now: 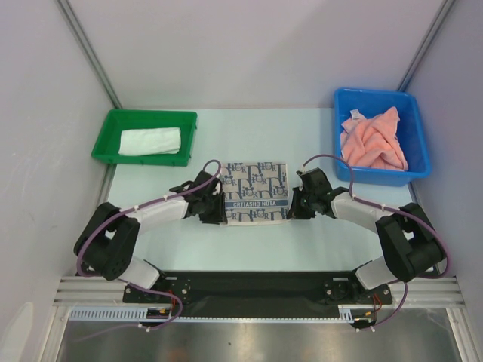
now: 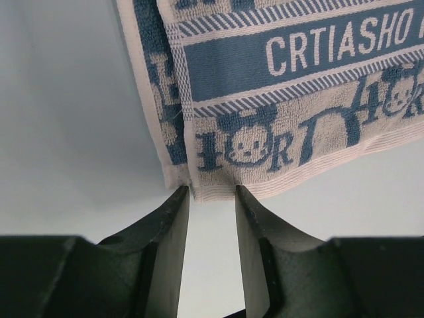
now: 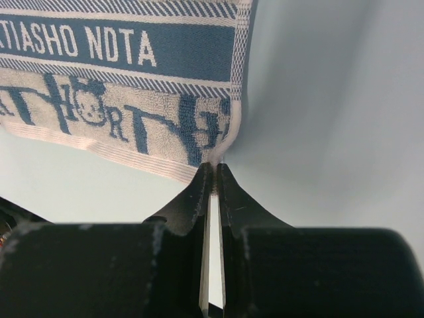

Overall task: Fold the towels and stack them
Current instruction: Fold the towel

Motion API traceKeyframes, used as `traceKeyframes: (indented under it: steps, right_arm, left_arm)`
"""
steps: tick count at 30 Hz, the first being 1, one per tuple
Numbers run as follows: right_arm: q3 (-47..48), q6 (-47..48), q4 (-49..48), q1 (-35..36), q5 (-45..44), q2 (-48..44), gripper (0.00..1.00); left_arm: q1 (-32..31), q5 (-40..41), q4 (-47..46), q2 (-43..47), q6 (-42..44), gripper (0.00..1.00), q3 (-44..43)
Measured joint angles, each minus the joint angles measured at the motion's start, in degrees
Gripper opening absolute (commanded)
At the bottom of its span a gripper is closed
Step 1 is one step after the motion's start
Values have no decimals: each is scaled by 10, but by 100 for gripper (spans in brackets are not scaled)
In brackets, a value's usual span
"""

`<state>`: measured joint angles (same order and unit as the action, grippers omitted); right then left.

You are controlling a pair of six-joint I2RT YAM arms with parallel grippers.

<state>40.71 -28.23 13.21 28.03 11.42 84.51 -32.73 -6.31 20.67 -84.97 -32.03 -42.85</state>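
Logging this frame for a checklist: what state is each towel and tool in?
patterned towel: lying flat
white towel: folded, in green tray
pink towels: crumpled, in blue bin
left tool: open, tips at the patterned towel's near corner
right tool: shut on its other near corner

I get a bright, even overhead view, lit softly from above, with only faint shadows on the pale table (image 1: 249,249). Both wrist views hold the patterned towel (image 2: 298,99) sharp, its lettering crisp; the dark jaws near the lens are underexposed, almost featureless. In the right wrist view the table shades from dull grey beside the towel to brighter rightward.
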Motion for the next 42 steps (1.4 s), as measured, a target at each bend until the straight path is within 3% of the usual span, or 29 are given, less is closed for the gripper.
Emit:
traceKeyframes:
  steps: [6,9,15,23,30,34,37,39,42]
  right_arm:
    - [0,0,0,0,0,0,6]
    - [0,0,0,0,0,0,6]
    - [0,0,0,0,0,0,6]
    - [36,4,30,0,0,0,1]
    - [166,21,50,-12,7,31,0]
    - [294,40,61,-39,30,99,0]
    - [334,49,49,-52,32,103,0]
    - [311,48,25,-51,35,80,0]
    - [191,30,-30,-39,42,26,0]
  left_arm:
    - [-1,6,0,-3,-2,38,0]
    - [-1,5,-5,-8,-8,32,4]
    - [-2,3,-9,-12,-16,1,5]
    - [-2,20,62,-13,-5,0,-55]
    - [31,38,136,-56,44,0,-224]
    - [78,35,206,-136,82,0,-379]
    - [97,49,220,-148,102,0,-459]
    - [97,53,198,-118,107,0,-440]
    - [90,47,144,-43,104,0,-314]
